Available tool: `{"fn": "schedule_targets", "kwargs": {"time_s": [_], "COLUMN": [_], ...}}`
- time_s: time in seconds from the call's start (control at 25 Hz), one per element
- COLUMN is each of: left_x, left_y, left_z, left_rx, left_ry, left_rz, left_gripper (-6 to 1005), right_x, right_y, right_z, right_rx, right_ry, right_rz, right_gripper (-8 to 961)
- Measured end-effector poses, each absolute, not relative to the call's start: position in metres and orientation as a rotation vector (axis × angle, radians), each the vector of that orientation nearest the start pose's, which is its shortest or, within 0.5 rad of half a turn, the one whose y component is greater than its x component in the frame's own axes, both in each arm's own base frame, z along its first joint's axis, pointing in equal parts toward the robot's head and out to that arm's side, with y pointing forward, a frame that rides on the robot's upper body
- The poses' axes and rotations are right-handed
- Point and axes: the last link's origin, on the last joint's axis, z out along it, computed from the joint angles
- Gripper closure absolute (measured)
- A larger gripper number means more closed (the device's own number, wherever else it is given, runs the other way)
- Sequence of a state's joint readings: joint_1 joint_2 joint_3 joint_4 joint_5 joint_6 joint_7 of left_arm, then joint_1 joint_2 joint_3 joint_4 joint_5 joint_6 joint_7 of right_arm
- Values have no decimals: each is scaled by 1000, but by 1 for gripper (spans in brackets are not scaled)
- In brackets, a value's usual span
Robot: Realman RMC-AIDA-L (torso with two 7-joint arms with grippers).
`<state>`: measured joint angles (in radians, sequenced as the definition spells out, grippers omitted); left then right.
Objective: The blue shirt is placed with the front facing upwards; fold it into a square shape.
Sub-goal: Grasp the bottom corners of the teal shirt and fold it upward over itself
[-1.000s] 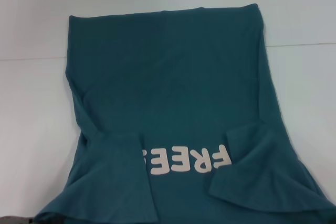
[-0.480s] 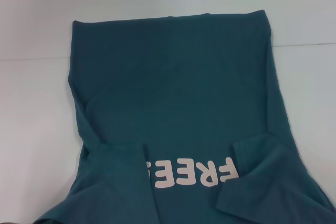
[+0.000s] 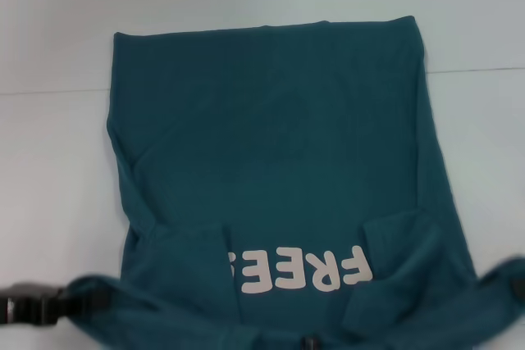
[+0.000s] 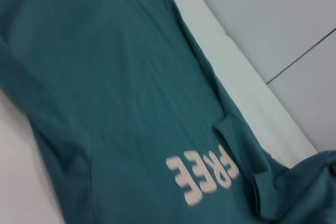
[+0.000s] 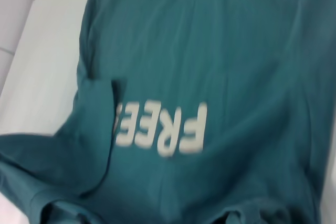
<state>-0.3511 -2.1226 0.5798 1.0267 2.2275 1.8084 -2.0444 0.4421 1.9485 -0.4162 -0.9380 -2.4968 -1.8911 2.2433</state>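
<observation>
Since half a second ago, the near shoulder edge of the blue shirt [image 3: 271, 153] has risen off the white table [image 3: 49, 161], bunching at both lower corners of the head view, and the left gripper [image 3: 29, 309] has come into sight there.

Location: the shirt lies front up, hem far, collar end nearest the robot, both sleeves folded inward beside the print.

Grippers: the left gripper sits at the lifted left corner, with cloth gathered against it; whether its fingers are clenched cannot be told. Only a dark sliver shows at the right edge, probably the right gripper; state unknown.

Handling, as judged: light, limp cotton; sags between holds, so grip both shoulder corners evenly.

Markings: off-white print [image 3: 299, 268], upside down from the head view, showing "FREE"; partly covered.
</observation>
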Motion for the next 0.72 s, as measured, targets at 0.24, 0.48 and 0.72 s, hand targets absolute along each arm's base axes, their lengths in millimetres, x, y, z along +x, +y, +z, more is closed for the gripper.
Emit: {"fn": "schedule_targets", "kwargs": {"time_s": [0.24,0.48,0.72], "left_x": [-288,-276,-262], "left_y": [312,345,384], "left_z": [50,57,62], "left_rx": [-2535,-2531,-2494], "left_ry": [-1410,-1329,-1223], "left_rz": [-533,-491,-422], "left_gripper": [884,880,877], "right_x": [321,303,289], "right_y": [319,351,381], "right_z": [106,101,104], "right_rx": [-2309,-2321,-2277], "right_ry": [1734,1650,1548], "right_rz": [290,307,319], "right_gripper": [842,835,829]}}
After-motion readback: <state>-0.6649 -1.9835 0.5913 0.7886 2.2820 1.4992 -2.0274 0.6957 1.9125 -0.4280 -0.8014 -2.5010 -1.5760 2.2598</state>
